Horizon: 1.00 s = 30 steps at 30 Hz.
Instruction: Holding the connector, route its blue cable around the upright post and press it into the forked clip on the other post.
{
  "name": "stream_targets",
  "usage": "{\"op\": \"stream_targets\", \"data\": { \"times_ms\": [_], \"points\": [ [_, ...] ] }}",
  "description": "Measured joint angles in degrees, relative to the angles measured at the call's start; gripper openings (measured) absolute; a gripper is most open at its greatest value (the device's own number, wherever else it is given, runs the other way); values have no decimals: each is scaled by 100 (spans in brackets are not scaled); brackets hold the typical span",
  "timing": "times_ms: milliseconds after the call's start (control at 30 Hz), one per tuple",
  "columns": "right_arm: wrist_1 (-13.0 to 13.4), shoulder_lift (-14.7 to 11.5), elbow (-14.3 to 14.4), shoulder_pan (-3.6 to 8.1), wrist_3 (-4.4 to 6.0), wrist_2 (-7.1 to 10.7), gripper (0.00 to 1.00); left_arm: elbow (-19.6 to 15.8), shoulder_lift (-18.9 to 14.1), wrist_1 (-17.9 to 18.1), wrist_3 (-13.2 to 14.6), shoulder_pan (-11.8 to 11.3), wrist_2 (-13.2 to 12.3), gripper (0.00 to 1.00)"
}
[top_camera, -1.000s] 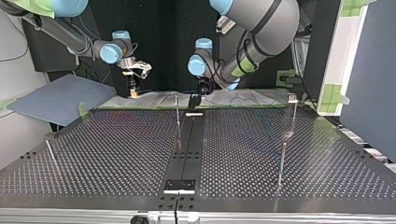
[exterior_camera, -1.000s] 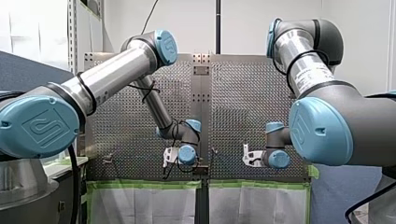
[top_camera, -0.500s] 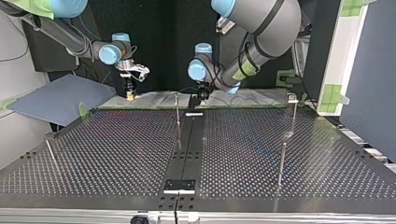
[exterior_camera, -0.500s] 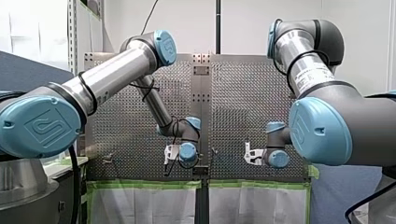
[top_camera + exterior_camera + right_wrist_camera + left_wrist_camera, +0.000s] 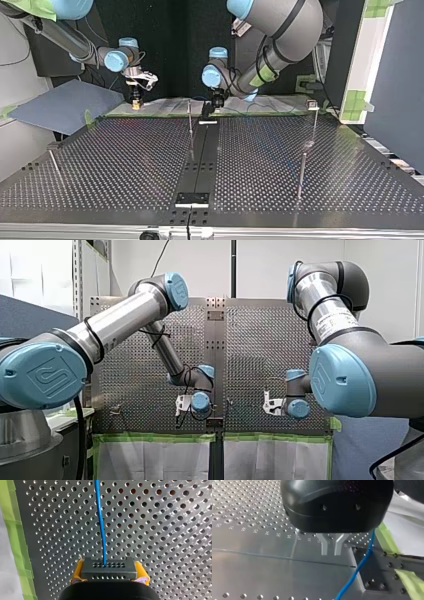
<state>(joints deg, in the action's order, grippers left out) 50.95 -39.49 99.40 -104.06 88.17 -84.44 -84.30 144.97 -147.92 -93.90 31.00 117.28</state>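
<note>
Right gripper (image 5: 109, 573) clamps the rigid connector (image 5: 109, 567) by its sides; thin blue cable (image 5: 100, 520) looks light, pliant; left gripper (image 5: 331, 553) pinched together, empty.

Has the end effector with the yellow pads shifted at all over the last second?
Yes. In the top view my right end effector has slid toward the view's left, ending farther from the thin upright post than it was.
</note>
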Motion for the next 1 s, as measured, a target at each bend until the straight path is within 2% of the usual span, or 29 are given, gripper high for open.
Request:
{"op": "stream_targets", "data": {
  "times_ms": [300, 567, 667, 800, 1000],
  "points": [
    [13, 6, -2, -2, -6, 38, 0, 49, -1, -304, -155, -5, -299, 25],
    [18, 10, -2, -2, -9, 41, 0, 57, -3, -696, -279, -20, -690, 34],
    [-3, 13, -3, -12, -20, 46, 0, 58, -7, -845, -286, -26, -841, 34],
    [-105, 13, -2, -59, -116, 49, 0, 26, -40, -1049, -272, -53, -1045, 34],
    [-350, 11, 11, -116, -374, 2, 0, -233, -293, -1383, -283, -103, -1379, 34]
  ]
}}
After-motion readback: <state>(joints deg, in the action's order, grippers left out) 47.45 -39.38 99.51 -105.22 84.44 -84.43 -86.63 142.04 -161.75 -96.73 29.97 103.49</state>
